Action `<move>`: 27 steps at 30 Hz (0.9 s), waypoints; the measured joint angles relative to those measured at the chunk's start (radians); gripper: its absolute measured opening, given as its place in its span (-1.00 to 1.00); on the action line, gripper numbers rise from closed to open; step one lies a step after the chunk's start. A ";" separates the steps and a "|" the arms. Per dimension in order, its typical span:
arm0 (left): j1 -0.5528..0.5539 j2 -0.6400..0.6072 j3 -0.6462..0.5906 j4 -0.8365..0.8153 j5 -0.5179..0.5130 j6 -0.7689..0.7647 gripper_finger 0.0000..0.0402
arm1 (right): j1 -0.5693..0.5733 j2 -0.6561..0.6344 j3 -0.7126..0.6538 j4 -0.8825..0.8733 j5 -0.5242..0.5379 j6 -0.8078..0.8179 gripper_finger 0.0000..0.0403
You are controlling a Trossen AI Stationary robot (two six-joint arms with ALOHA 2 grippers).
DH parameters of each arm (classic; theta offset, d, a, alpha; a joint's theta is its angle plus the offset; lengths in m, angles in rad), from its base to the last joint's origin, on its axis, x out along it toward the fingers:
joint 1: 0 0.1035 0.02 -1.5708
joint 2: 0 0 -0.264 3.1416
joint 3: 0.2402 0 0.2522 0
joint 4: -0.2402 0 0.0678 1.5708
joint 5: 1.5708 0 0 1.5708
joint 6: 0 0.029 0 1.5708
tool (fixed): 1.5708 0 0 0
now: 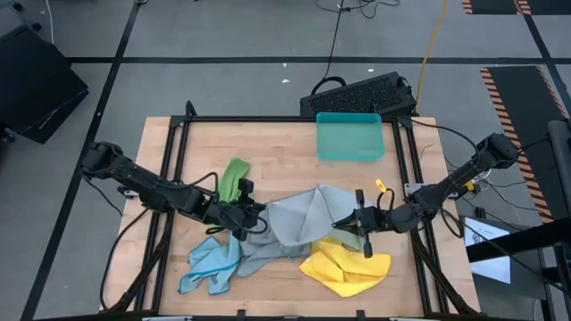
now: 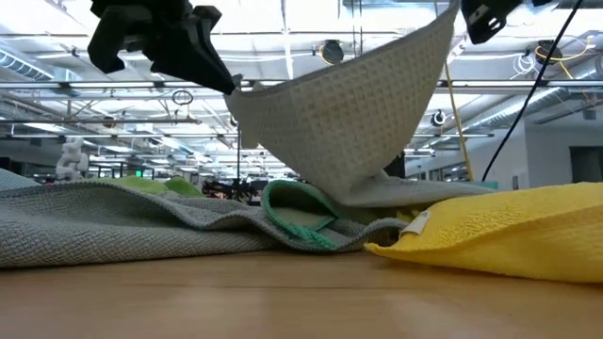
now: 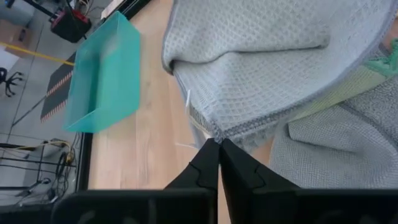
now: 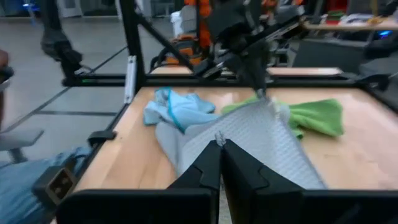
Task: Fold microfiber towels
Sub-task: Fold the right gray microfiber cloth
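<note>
A grey waffle-weave towel (image 1: 303,217) hangs lifted between my two grippers at the table's middle. My left gripper (image 1: 252,215) is shut on its left end and my right gripper (image 1: 353,220) on its right end. The towel's lower fold (image 2: 369,185) rests on the pile beneath. A bright green towel (image 1: 234,178) lies behind my left gripper. A light blue one (image 1: 212,261) lies at the near left and a yellow one (image 1: 346,265) at the near right. A second grey towel (image 2: 94,218) and a pale green one (image 2: 300,209) lie underneath. My left gripper pinches a corner of the grey towel at its stitched hem (image 3: 214,133) between its two fingers, slanting down from the table's left. The towel is raised there and falls away toward the pile. My right gripper pinches the opposite corner (image 4: 219,135) between its two fingers, coming nearly level from the table's right. The top edge (image 2: 349,58) runs nearly straight between the two holds, higher at this end.
A teal plastic tray (image 1: 350,135) stands at the far right of the wooden table (image 1: 268,143). A black case (image 1: 361,92) lies beyond the far edge. A black frame (image 1: 178,134) borders the table. Bare wood shows at the far left and middle.
</note>
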State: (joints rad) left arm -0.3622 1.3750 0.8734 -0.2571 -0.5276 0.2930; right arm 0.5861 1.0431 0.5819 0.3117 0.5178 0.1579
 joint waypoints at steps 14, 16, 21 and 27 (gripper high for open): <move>-0.148 -0.129 0.002 0.188 -0.134 0.030 -0.95 | 0.018 0.002 0.000 0.157 0.064 -0.119 -0.98; -0.174 -0.143 0.001 0.182 -0.152 0.024 -0.94 | 0.018 0.008 0.000 0.144 0.068 -0.108 -0.98; -0.226 -0.167 0.001 0.223 -0.155 0.026 -0.98 | 0.018 0.027 0.000 0.136 0.143 -0.094 -0.98; -0.232 -0.168 0.001 0.265 -0.276 0.037 -0.94 | 0.017 0.029 0.000 0.108 0.166 -0.095 -0.98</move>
State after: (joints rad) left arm -0.5939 1.2072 0.8745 0.0080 -0.8040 0.3299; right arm 0.6029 1.0725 0.5819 0.4194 0.6842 0.0631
